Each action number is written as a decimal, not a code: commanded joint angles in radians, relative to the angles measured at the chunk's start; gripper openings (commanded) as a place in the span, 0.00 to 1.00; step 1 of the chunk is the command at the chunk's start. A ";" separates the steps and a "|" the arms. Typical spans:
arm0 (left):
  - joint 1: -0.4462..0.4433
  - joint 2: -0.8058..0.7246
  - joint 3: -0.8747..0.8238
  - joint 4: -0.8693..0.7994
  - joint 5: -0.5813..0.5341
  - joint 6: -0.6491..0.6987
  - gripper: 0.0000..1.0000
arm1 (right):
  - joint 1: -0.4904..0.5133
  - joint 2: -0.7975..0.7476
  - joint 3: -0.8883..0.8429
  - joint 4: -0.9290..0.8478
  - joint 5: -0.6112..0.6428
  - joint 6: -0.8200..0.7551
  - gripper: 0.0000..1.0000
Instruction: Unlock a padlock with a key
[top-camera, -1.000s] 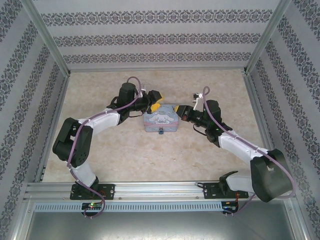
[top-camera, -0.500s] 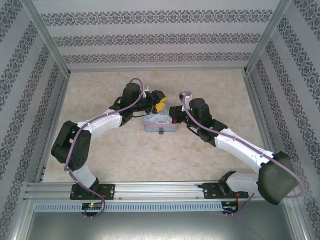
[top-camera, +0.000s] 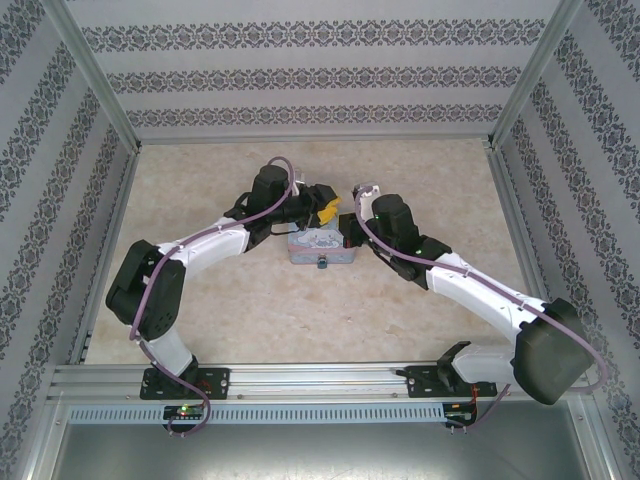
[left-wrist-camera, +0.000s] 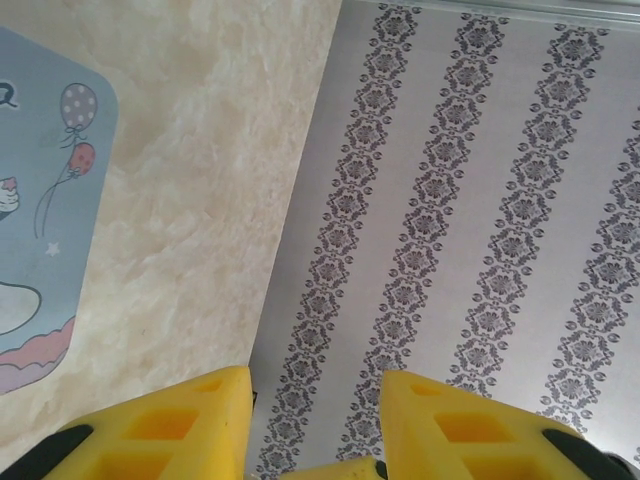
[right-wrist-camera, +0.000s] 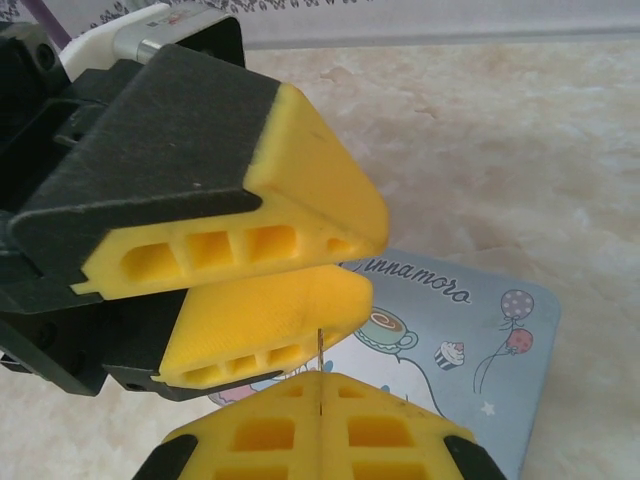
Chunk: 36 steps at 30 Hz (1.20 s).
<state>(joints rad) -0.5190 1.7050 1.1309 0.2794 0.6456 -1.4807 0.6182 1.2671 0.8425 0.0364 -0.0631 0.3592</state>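
The left arm (top-camera: 200, 245) bends in from the lower left of the top view, elbow out to the side. The left gripper (top-camera: 322, 207) points right at centre, its fingers (left-wrist-camera: 190, 425) a little apart. The right arm (top-camera: 480, 295) stretches in from the lower right. The right gripper (top-camera: 352, 232) points left, with its fingers (right-wrist-camera: 385, 430) pressed together, close under the left fingertips.

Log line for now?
left gripper open over pastel-blue tin box | right gripper shut on thin metal sliver | tiny bluish padlock untouched
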 joint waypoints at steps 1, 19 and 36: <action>-0.021 0.015 0.030 -0.043 0.005 0.016 0.38 | 0.013 0.006 0.041 -0.025 0.043 -0.050 0.00; -0.032 0.036 0.030 -0.049 0.008 0.024 0.18 | 0.025 0.025 0.070 -0.050 0.057 -0.077 0.00; -0.026 0.045 0.011 -0.025 0.003 0.058 0.00 | -0.004 -0.012 0.067 -0.051 0.047 0.007 0.36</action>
<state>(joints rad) -0.5377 1.7397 1.1358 0.2398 0.6495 -1.4582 0.6304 1.2915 0.8883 -0.0246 -0.0223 0.3183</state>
